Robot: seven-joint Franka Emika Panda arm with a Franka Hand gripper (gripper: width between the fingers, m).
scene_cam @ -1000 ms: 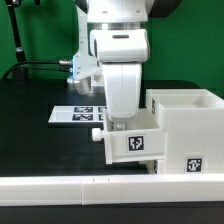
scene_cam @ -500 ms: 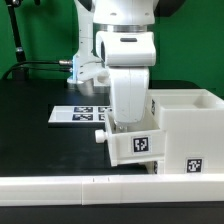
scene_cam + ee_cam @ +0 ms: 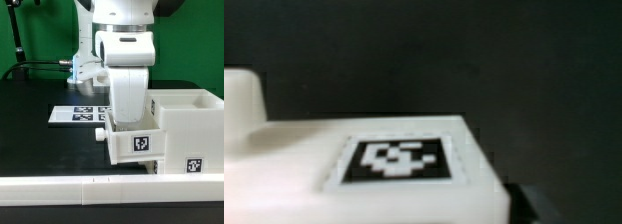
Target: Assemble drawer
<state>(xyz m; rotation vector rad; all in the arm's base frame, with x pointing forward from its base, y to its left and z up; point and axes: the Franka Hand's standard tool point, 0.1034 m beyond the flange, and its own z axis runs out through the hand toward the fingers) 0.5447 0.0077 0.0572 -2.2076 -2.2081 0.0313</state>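
Note:
The white drawer housing (image 3: pixel 190 125) stands at the exterior view's right, with a tag on its front. One small white tray (image 3: pixel 136 146), tagged and with a knob (image 3: pixel 98 134), sits partly inside the housing's side opening. My gripper (image 3: pixel 128 124) reaches down onto the tray's top edge, and its fingertips are hidden by the tray's front wall. The wrist view shows the tray's tagged face (image 3: pixel 397 160) close up and blurred, with a dark finger edge (image 3: pixel 519 200) beside it. The second tray is out of view.
The marker board (image 3: pixel 78 113) lies flat on the black table behind the tray. A long low white rail (image 3: pixel 90 190) runs along the table's front edge. A black cable (image 3: pixel 40 66) lies at the back left.
The arm and the tray have shifted a little toward the exterior view's right, into the housing. In the last half second nothing visibly moved.

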